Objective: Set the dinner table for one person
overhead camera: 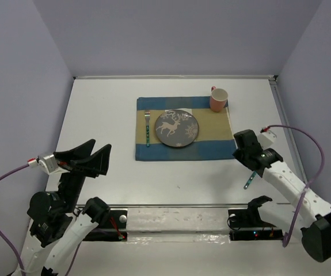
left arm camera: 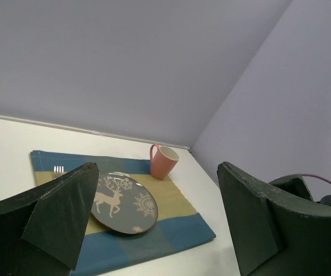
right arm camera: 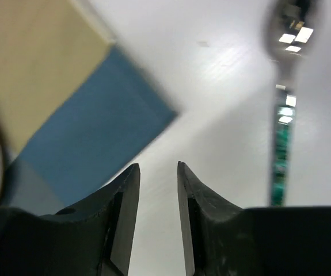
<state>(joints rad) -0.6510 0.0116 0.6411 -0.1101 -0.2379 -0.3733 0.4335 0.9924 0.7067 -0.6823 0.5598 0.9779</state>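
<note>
Right claw (right arm camera: pixel 156 168) hangs close above the table (overhead camera: pixel 105 109), jaws a narrow gap apart and holding nothing. The spoon (right arm camera: pixel 280 155) lies flat on bare white just beside it, off the mat (overhead camera: pixel 211 150). My left claw (overhead camera: pixel 100 146) hovers spread wide and empty at the near left, well apart from the setting. On the mat, the plate (overhead camera: pixel 177 127) sits in the middle, with the fork (overhead camera: pixel 147 129) to its left and the mug (overhead camera: pixel 218 99) at the far right corner. The table itself runs under everything, from the arm bases to the back wall. My worry is the spoon: thin and flat on a hard surface, it could skid or pivot out of a pinch if I come down off-centre. The mat's near corner also sits close to the fingers. Catching it would drag the cloth and shift plate, fork and mug.
</note>
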